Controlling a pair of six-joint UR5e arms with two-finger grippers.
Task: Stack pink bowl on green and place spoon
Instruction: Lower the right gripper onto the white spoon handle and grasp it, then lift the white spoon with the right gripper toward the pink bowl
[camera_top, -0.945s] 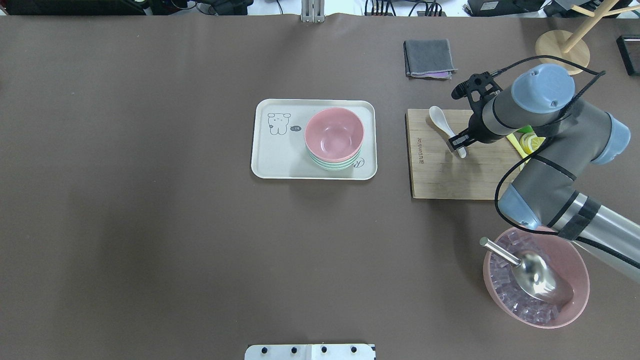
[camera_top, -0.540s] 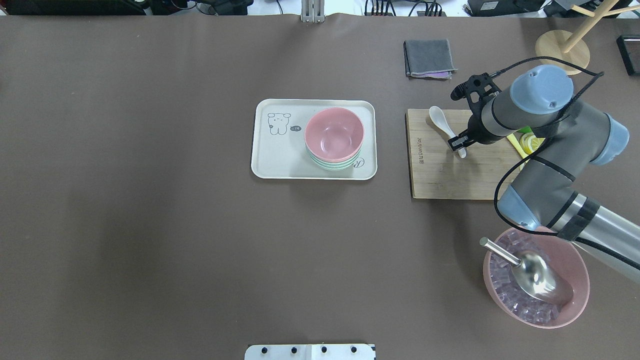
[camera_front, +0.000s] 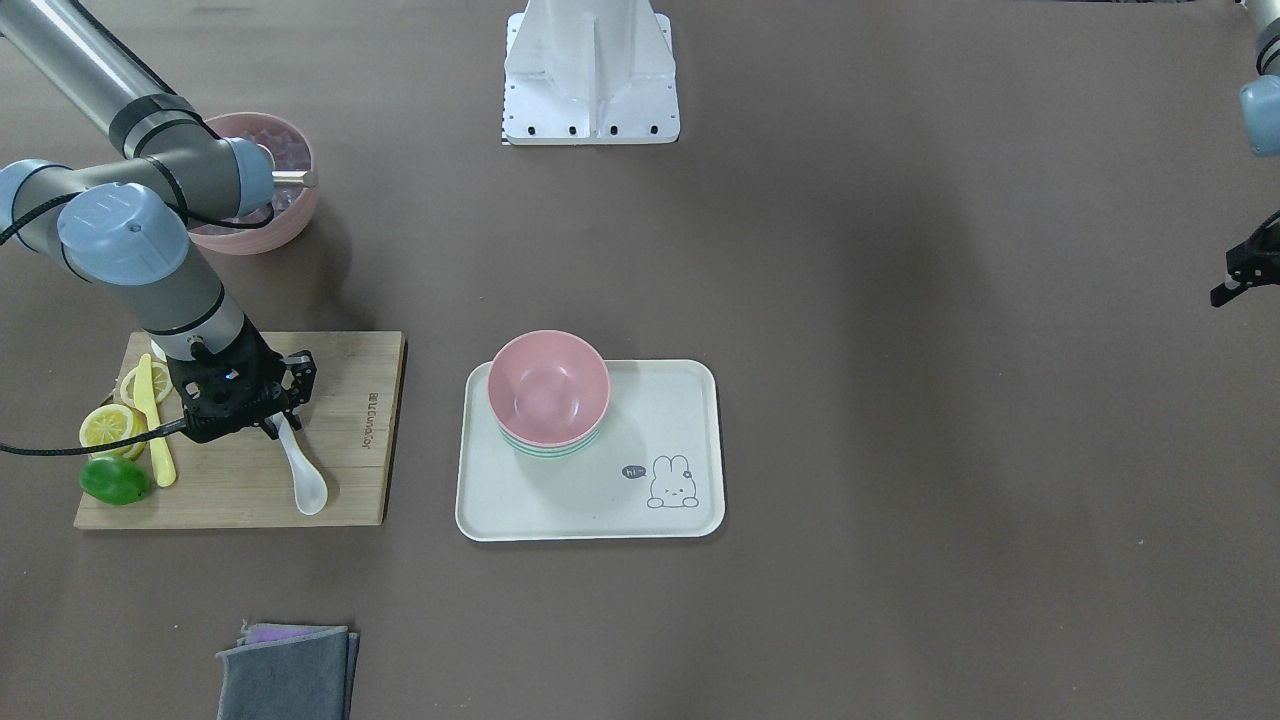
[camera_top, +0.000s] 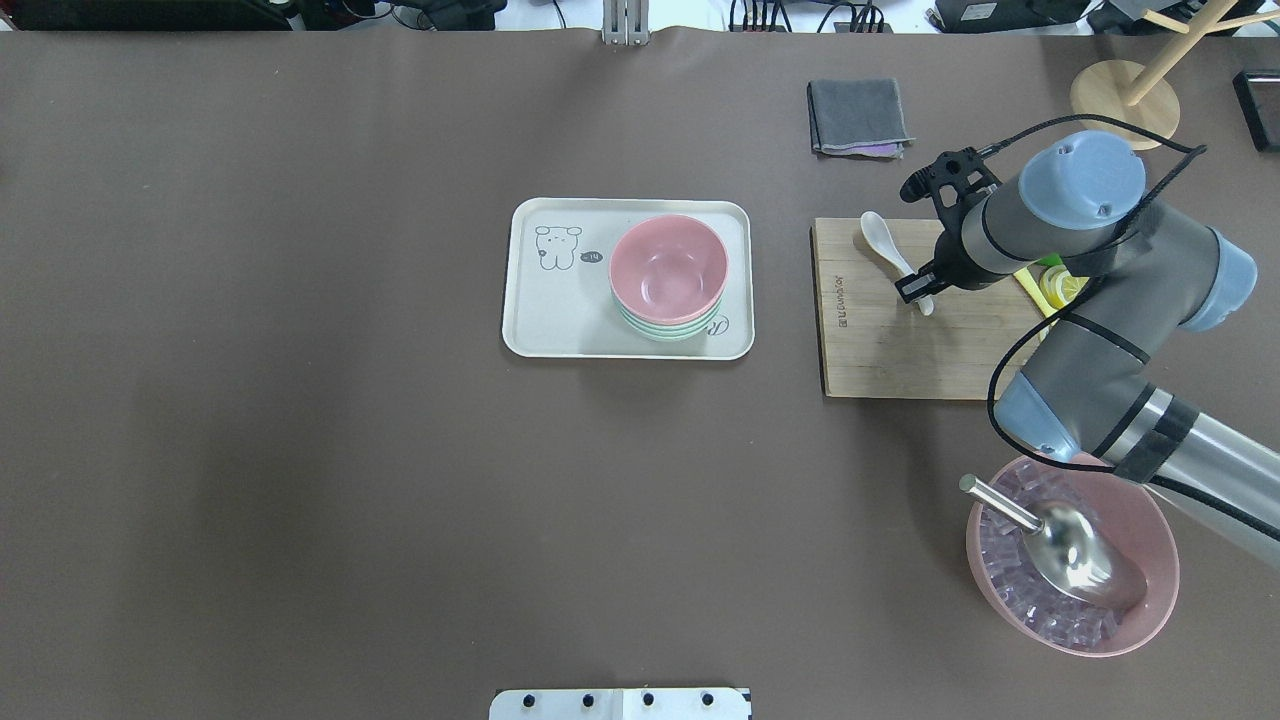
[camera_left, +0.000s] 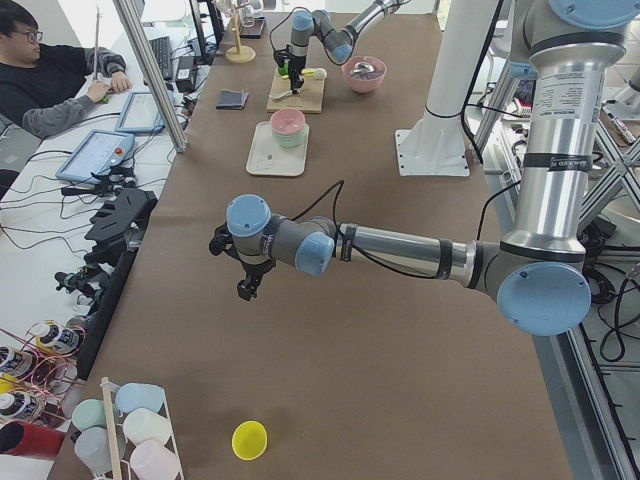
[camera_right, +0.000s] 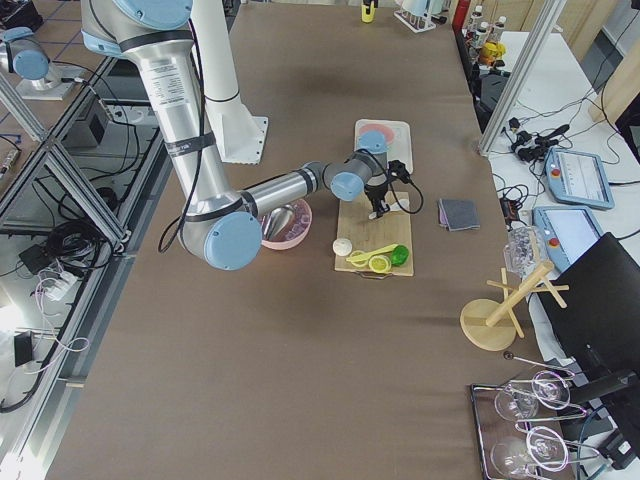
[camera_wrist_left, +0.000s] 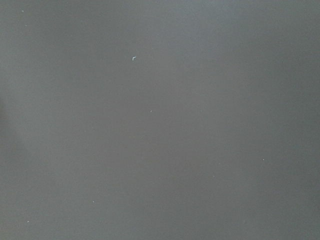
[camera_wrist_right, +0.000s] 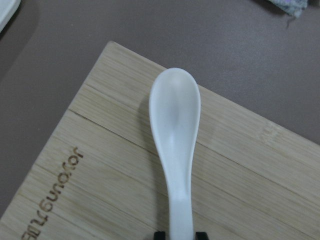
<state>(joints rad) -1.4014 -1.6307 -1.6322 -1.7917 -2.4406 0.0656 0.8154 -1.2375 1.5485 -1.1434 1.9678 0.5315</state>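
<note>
Stacking done: pink bowl (camera_top: 668, 268) sits nested on green bowl (camera_top: 655, 330) on the tray (camera_top: 560, 320), mid-surface; left to do: spoon (camera_top: 885, 245) is on the right-hand cutting board (camera_top: 900, 360), my right gripper (camera_top: 918, 292) jaws closing on its handle, not yet carried over.

spoon (camera_wrist_right: 175, 130): white, smooth, glossy; glazed ceramic or hard plastic, cannot tell which
cutting board (camera_wrist_right: 100, 150): pale bamboo wood, matt, fine straight grain, dark printed lettering
pink bowl (camera_top: 668, 262): smooth, soft sheen, plastic-looking
green bowl (camera_top: 665, 333): same smooth finish on its visible side
tray (camera_top: 560, 310): cream, matt, printed drawing
table (camera_top: 300, 450): brown covering, matt, even
cloth (camera_top: 857, 115), far right: grey fabric, soft
scoop (camera_top: 1080, 555), near right: polished metal, mirror-bright
</note>
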